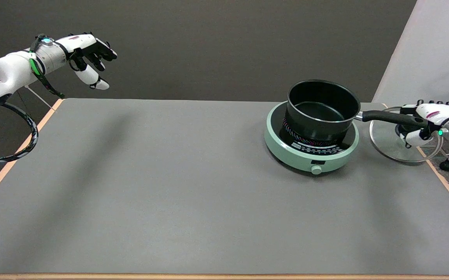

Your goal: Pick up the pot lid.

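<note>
Counter [170, 186] was grey with an orange edge trim, bare at the near side. At 3 o'clock the glass pot lid [388, 146] sat at the counter's right edge, tilted, apparently coming up. Right robot hand [427, 124] was over its centre, fingers curled round what looked like the knob; read it as gripping the lid. Step: lift under way. Next: draw it away to the right, clear the pot [320, 111] handle just above it. Pot sat on a green hotplate [310, 155]. Dark wall behind.

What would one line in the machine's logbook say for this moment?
right hand: holds glass lid | lid: off pot | pot: open, on cooker
</note>
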